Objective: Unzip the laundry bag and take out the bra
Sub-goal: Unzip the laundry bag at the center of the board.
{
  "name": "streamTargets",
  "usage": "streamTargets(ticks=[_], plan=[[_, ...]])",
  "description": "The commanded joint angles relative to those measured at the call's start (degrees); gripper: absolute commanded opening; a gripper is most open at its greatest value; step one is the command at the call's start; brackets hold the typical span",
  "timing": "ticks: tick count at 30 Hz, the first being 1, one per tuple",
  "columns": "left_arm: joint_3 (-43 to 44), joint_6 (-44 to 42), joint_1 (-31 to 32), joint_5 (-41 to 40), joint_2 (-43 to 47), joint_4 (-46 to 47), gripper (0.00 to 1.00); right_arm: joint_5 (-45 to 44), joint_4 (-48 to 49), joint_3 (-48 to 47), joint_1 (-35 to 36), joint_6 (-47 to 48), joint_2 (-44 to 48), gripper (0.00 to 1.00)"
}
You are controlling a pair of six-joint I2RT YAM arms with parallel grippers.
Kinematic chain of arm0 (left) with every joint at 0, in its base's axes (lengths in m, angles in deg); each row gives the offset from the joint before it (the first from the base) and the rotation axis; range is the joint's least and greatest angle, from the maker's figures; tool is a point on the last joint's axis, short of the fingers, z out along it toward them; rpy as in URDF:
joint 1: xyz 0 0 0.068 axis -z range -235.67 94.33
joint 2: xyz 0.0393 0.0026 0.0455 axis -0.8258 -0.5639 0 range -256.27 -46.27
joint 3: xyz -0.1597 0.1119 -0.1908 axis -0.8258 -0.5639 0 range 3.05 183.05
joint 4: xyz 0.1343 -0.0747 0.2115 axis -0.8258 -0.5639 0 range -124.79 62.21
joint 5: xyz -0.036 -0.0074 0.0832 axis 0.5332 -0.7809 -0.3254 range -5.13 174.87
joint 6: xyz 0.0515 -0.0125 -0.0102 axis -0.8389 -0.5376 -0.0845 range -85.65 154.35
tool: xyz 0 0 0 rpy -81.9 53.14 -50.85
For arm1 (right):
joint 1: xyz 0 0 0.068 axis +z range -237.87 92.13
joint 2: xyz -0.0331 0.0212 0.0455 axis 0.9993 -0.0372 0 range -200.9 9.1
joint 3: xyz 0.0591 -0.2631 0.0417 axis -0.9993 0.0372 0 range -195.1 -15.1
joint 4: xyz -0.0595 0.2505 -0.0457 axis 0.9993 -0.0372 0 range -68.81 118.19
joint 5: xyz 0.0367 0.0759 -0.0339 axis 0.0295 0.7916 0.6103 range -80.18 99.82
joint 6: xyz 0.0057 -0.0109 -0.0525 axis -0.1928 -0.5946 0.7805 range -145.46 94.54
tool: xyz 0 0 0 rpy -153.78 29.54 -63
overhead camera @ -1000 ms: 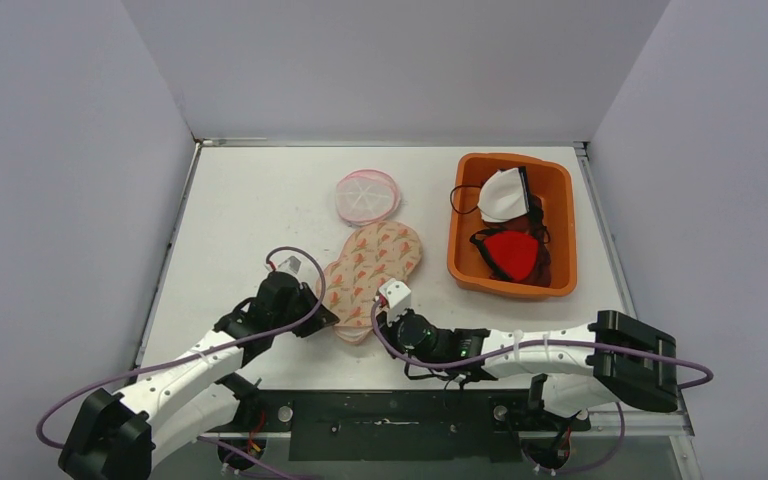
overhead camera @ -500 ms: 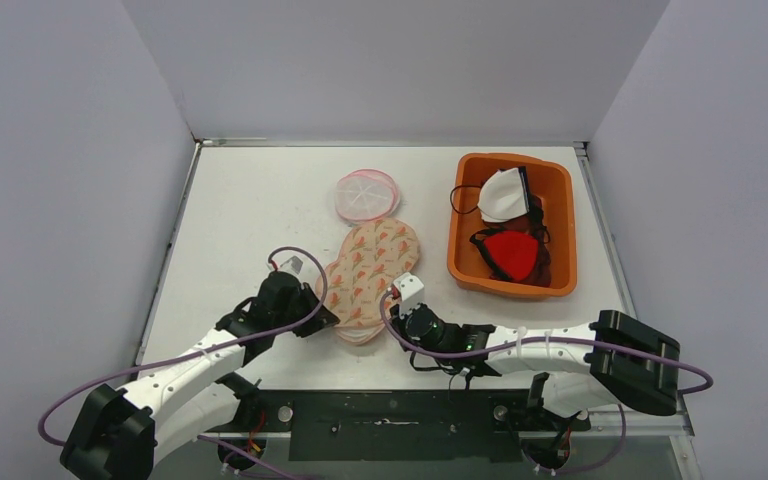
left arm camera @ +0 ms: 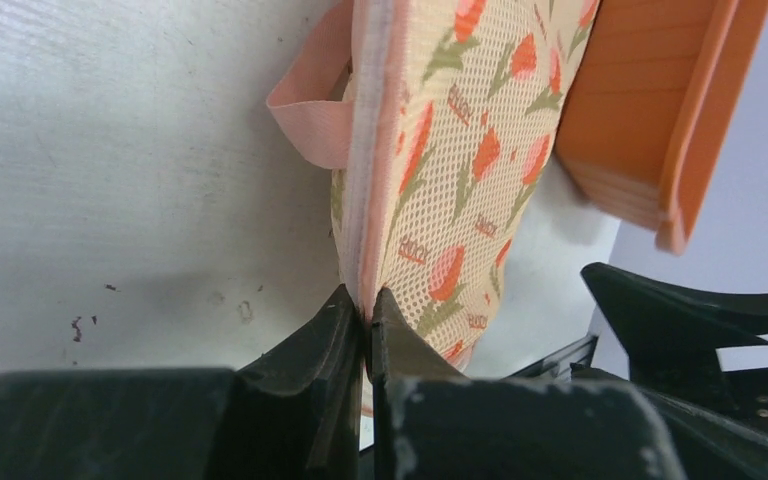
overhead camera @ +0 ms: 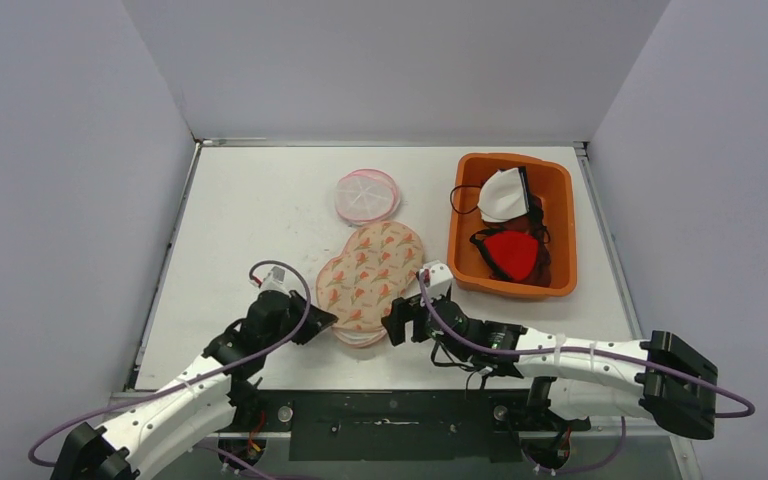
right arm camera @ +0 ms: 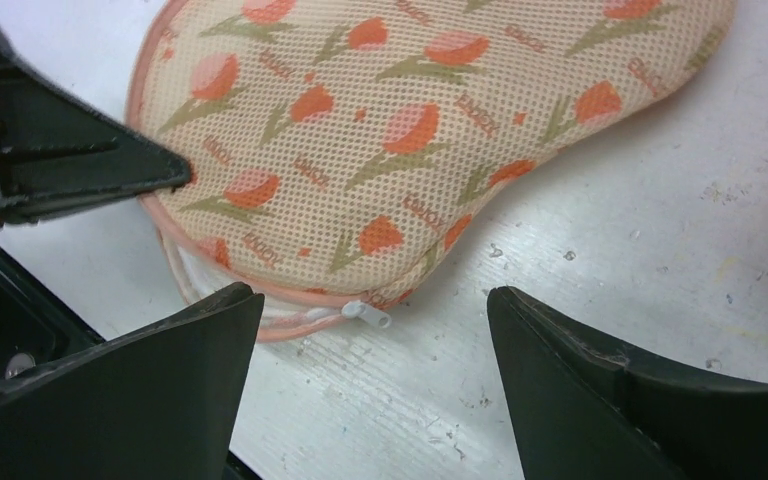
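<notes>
Pinching the near rim of the laundry bag (overhead camera: 372,275) between fully closed fingers: left gripper (left arm camera: 365,312), clamped on the pink seam tape just below the carry loop (left arm camera: 312,110). Spread wide and holding nothing: right gripper (right arm camera: 375,297), poised low over the bag's near edge, with the white zipper pull (right arm camera: 368,313) lying between its fingers.

Bag between the two claws, its near end held up off the table, left of the orange tub (overhead camera: 510,158) and on the near side of the round pink mesh case (overhead camera: 367,195). Bra unseen, presumably inside the tulip-print mesh. Pale strip beside the pull possibly a short opened stretch of zip, but too small to tell.

Hazards from here:
- Pull small and sticking out from the raised rim, so likely to be missed on closing, with mesh or seam tape caught instead.
- Left pinch thin and seated on the tape alone, so liable to slip once the slider is drawn, letting the whole bag drag along rather than unzip.
- Claws near each other at the same rim, hence contact between them if the slider travels leftward.
- Loose mesh apt to jam in the slider.
</notes>
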Motion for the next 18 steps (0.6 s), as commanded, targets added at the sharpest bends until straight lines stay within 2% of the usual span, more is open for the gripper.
streamTargets(ticks=[1, 4, 9, 13, 18], plan=[[-3.5, 11.4, 6.1, -14.1, 5.8, 2.7, 0.0, -2.1, 2.5, 1.5, -2.6, -8.1, -0.2, 0.86], [-5.0, 16.2, 11.8, -21.8, 6.8, 2.2, 0.0, -0.3, 5.3, 0.2, -5.1, -9.4, -4.3, 0.86], [-4.7, 19.6, 18.4, -28.2, 3.9, 1.8, 0.0, 5.4, 9.8, -4.3, -10.4, -9.0, -15.7, 0.86], [-3.5, 17.5, 22.9, -30.7, -0.2, 4.1, 0.0, 10.9, 13.5, -7.5, -13.7, -6.6, -23.9, 0.85], [-0.9, 14.8, 26.8, -31.1, -7.6, 7.3, 0.0, 16.4, 16.3, -11.4, -14.1, -1.5, -30.4, 0.84]])
